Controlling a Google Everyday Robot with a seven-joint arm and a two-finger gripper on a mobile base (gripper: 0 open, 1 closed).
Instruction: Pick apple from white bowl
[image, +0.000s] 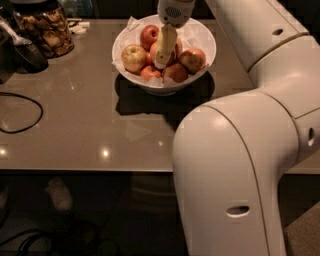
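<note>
One glass jar (44, 29) stands far left on the table (90, 135). Right of it, the white bowl (167, 89) holds a yellow-green apple (134, 57) at its left side. The gripper (161, 62) reaches down at the bowl's middle, to the right of the apple (176, 49). Whether it is spread or clamped, one cannot tell. The apple is probably firm, smooth and slippery, so it is best gripped across its widest part.

A glossy grey-brown table (100, 125) fills the view, with small light glints (103, 151) toward 8 o'clock and a black cable (20, 112) at 9. The dark floor (100, 215) lies toward 6 o'clock. The gripper (162, 62) hangs at 12 o'clock.
</note>
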